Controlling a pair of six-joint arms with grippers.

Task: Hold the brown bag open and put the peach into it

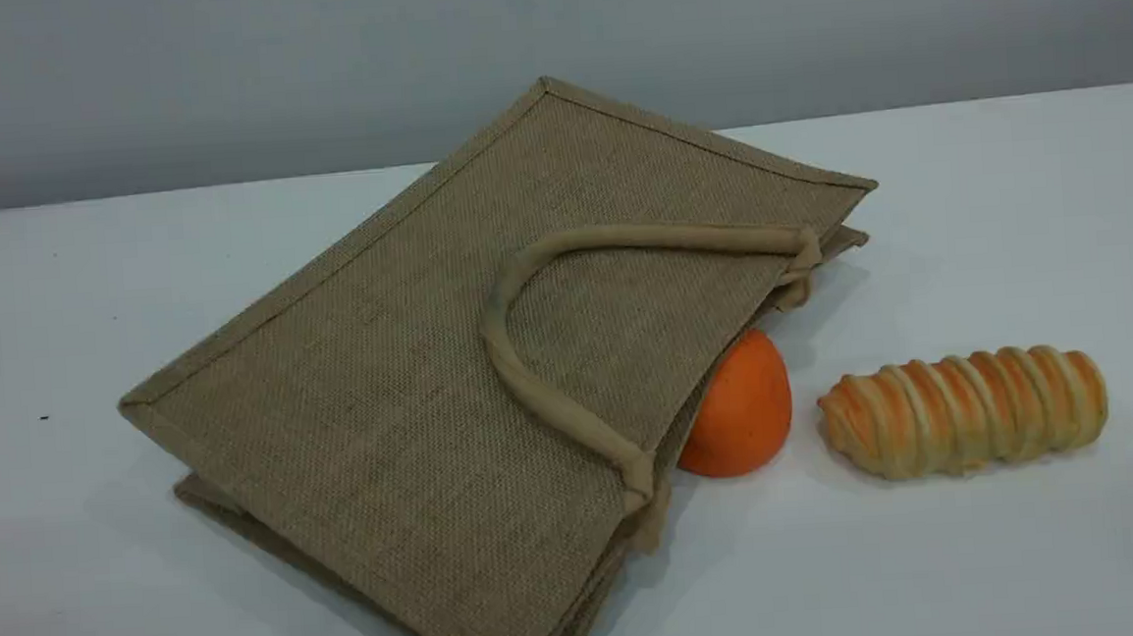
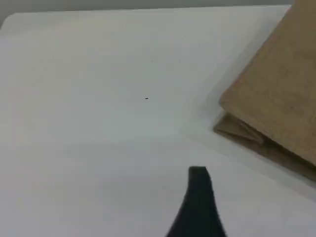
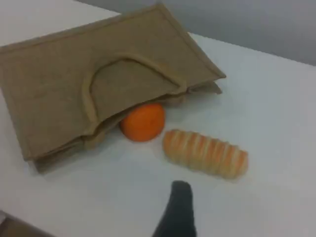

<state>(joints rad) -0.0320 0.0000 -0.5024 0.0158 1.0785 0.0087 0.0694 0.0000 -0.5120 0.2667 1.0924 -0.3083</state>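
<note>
The brown bag (image 1: pixel 384 388) lies flat on its side on the white table, its mouth facing right and one rope handle (image 1: pixel 532 389) resting on its upper face. A corner of the bag (image 2: pixel 281 98) shows in the left wrist view, right of the left gripper's dark fingertip (image 2: pixel 199 197), which hangs over bare table. In the right wrist view the bag (image 3: pixel 59 84) lies beyond the right gripper's fingertip (image 3: pixel 178 210). Neither gripper holds anything, and neither arm shows in the scene view. The peach is in view.
The peach sits at the bag's mouth, partly under its upper edge, and shows as an orange ball (image 3: pixel 143 121) in the right wrist view. A striped bread roll (image 1: pixel 966 412) lies just to its right. A grey wall stands behind the table (image 1: pixel 1014 232).
</note>
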